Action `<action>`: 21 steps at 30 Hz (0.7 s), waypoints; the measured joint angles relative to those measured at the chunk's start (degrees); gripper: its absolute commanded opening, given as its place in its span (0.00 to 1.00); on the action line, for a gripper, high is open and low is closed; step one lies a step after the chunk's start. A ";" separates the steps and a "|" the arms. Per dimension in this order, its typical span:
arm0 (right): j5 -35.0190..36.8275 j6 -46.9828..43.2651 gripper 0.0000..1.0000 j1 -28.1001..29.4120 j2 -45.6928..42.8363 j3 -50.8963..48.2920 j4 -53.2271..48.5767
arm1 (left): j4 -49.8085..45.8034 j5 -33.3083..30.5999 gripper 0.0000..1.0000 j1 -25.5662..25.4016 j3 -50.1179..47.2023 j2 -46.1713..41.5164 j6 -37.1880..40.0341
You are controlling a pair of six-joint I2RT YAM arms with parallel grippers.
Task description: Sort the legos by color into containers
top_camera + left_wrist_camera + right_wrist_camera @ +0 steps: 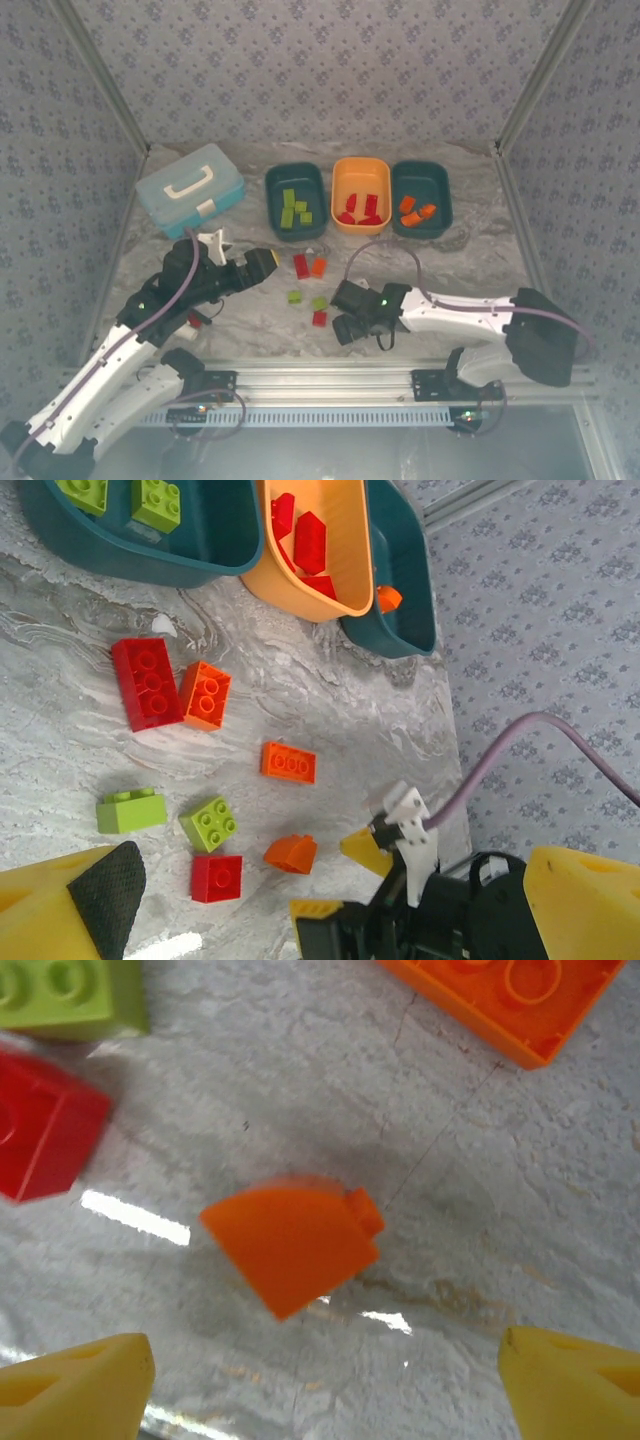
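Three tubs stand at the back: a teal one [295,200] with lime bricks, an orange one [360,195] with red bricks, and a teal one [421,198] with orange bricks. Loose bricks lie mid-table: a long red [147,683], an orange [205,694], a flat orange [288,762], two lime [130,809] [208,823] and a small red [216,877]. My right gripper [325,1385] is open low over the table, and a curved orange brick [290,1245] lies just ahead between its yellow fingertips [80,1380]. My left gripper [255,262] hovers open and empty to the left.
A light blue lidded case [190,190] with a white handle sits at the back left. One more red brick [195,320] lies by the left arm. Patterned walls close in the table on three sides, and a metal rail runs along the near edge.
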 measured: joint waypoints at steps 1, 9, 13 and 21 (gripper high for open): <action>-0.39 -0.90 0.84 -1.07 0.83 0.00 0.85 | -0.11 -0.02 0.99 0.00 0.00 0.17 0.00; -6.12 -7.08 0.75 -6.10 6.58 0.13 5.99 | -0.83 -0.02 0.99 0.00 0.00 0.11 -0.17; -6.14 -8.55 0.65 -6.71 7.26 0.74 5.73 | -0.81 -0.02 0.99 0.00 0.00 0.13 -0.20; -6.05 -9.66 0.43 -7.54 7.76 0.98 5.95 | -0.50 0.24 0.99 0.00 0.00 1.09 -1.07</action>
